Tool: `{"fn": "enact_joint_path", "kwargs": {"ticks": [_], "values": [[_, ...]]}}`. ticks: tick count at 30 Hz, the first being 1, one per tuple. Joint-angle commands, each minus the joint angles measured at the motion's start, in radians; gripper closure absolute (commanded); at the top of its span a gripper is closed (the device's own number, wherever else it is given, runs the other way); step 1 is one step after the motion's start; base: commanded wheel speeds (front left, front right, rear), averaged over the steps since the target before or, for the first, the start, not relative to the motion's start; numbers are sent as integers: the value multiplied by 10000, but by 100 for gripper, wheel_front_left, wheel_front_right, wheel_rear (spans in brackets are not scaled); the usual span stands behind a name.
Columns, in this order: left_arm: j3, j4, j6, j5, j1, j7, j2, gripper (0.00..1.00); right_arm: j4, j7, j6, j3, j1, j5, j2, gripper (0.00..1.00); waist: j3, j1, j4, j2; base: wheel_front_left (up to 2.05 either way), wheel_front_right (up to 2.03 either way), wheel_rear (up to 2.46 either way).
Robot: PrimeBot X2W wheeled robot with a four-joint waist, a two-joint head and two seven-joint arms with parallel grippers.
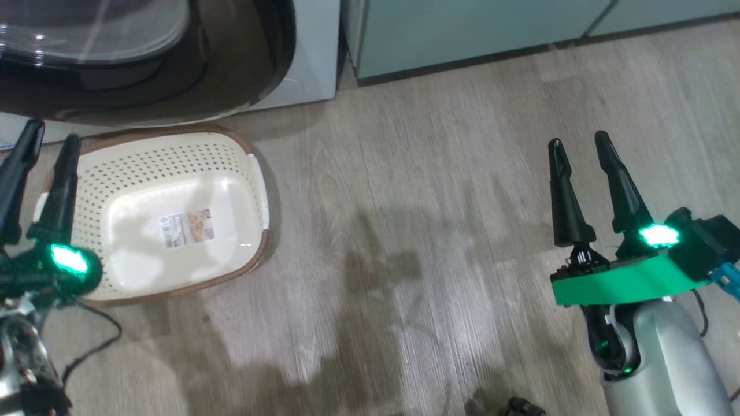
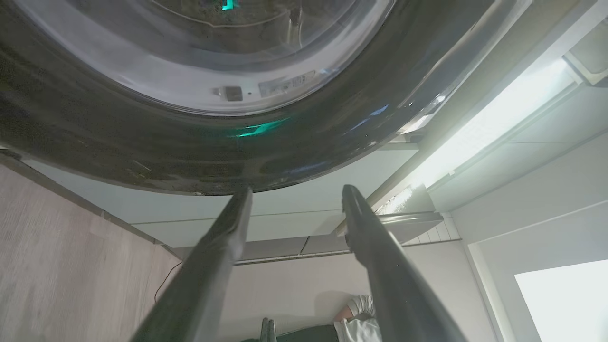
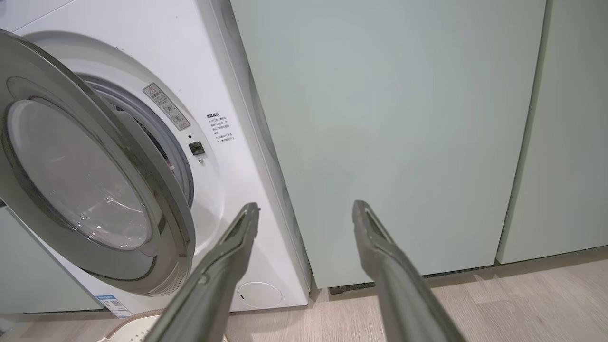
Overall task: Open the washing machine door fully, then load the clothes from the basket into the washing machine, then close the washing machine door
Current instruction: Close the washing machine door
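Both gape empty: left gripper (image 1: 54,132), right gripper (image 1: 578,140); door (image 1: 139,63) at eleven o'clock looks rigid, slick, so push its rim.

door (image 2: 142,142): glossy black rim arched across the top, glass bulge inside it, green glint on the rim
left gripper (image 2: 298,190): fingers were spread, nothing between them, tips close to the rim
floor (image 2: 57,266): pale wood, on the left
person (image 2: 358,316): white sleeve at the bottom edge

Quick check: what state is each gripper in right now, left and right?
Left gripper: open, holding nothing.
Right gripper: open, holding nothing.
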Motion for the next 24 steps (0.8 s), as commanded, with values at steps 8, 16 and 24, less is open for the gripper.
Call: {"fn": "enact_joint_path", "kwargs": {"ticks": [8,16,24], "values": [[260,-335,-375,-256,961,-1122,-210,0,-135,19,0,-84,-77,-203,-58,0,-483,0,477,0,0,0,0],[-603,-913,-420,-340,2297,-2593,-234,0,-124,308,0,-435,388,-389,-58,0,-1135,0,934,0,0,0,0],[-1507,-1517,-422,633,3202,-3840,-235,0,-255,693,0,-678,850,-569,-58,0,-1716,0,1271,0,0,0,0]]}}
